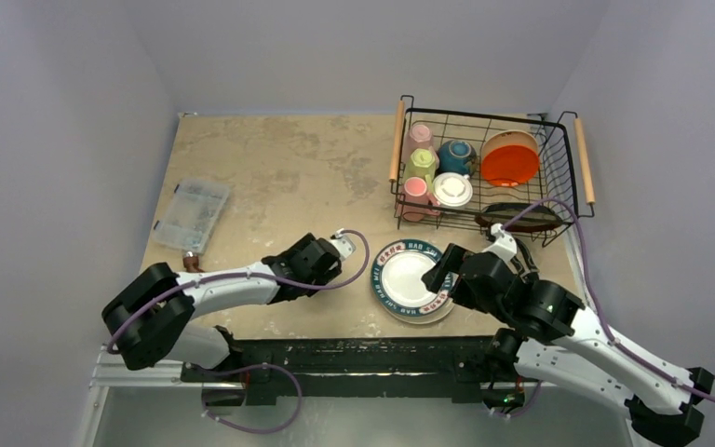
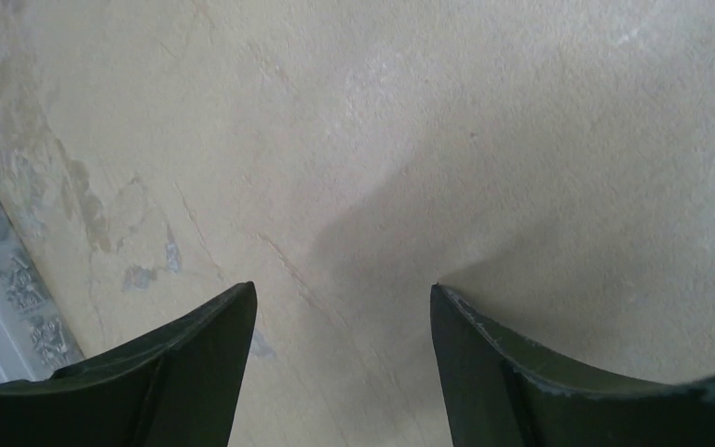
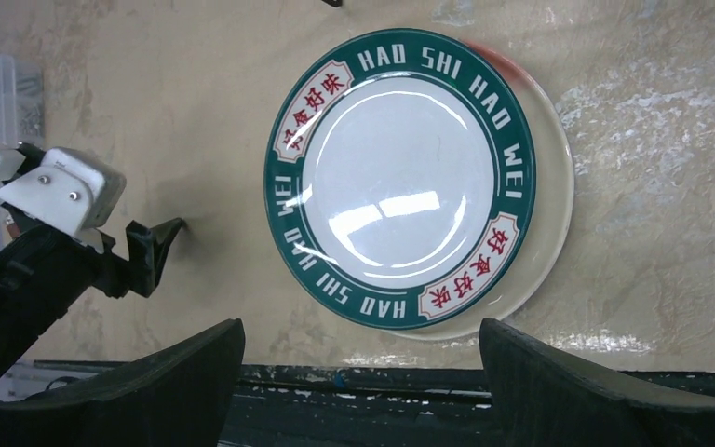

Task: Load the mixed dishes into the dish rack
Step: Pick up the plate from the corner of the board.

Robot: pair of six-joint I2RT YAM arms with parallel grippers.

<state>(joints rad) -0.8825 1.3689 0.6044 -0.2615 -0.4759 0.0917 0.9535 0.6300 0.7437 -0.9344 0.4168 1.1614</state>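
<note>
A white plate with a dark blue-green lettered rim (image 1: 410,279) (image 3: 400,186) lies on the table, stacked on a cream plate (image 3: 551,223) that shows at its right edge. My right gripper (image 1: 438,277) (image 3: 361,321) hovers open over the stack's near edge with nothing between its fingers. My left gripper (image 1: 333,265) (image 2: 342,287) is open and empty above bare table left of the plates. The dish rack (image 1: 397,140) at the far right holds a pale pink mug (image 1: 419,137), a yellow-green mug (image 1: 421,163), a salmon mug (image 1: 416,191), a white mug (image 1: 452,189), a teal bowl (image 1: 456,155) and a red-orange plate (image 1: 510,160).
A clear plastic compartment box (image 1: 193,214) (image 2: 0,307) sits at the table's left. A dark oval dish (image 1: 521,216) lies at the rack's front right. The black rail at the table's near edge (image 3: 363,391) runs just below the plates. Walls close the table on three sides.
</note>
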